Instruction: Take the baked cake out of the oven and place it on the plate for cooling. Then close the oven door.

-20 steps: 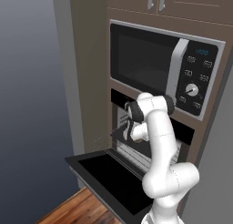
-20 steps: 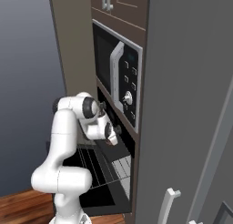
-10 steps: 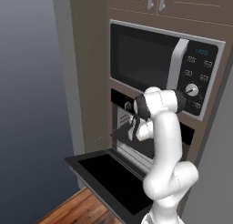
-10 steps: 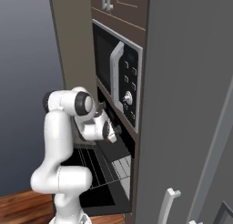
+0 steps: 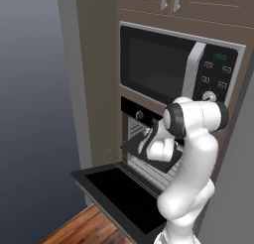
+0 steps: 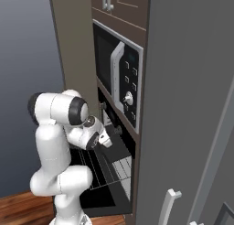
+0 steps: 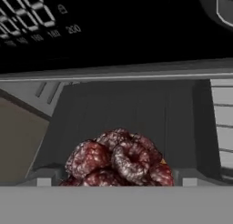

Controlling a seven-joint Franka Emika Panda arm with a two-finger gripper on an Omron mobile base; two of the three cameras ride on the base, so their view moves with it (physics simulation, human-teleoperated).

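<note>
A: Left base view first. Where's the gripper (image 5: 149,139) against the oven (image 5: 149,139)?

B: It's up at the mouth of the cavity, just under the knob panel and above the oven door (image 5: 116,193), which lies dropped flat towards the camera. The hand faces into the opening. I can't make out the cake from here.

A: Right base view?

B: Same story from the other side. The gripper (image 6: 109,139) sits at the oven's (image 6: 116,167) front edge, over the wire racks (image 6: 98,169), with the microwave (image 6: 121,82) above it. The fingers are too small to judge here.

A: And the hand view?

B: The cake (image 7: 119,161), topped with raspberries, sits dead ahead and low in the view, close in, held in front of a dark tray (image 7: 127,114) that runs straight back into the cavity. The jaws look spread wide with the cake held between them; the fingertips themselves aren't clear.

A: Long axis?

B: The cake reads as a roundish mound, so no real axis or heading. I'd judge it's already grasped and being drawn back out of the oven
</note>
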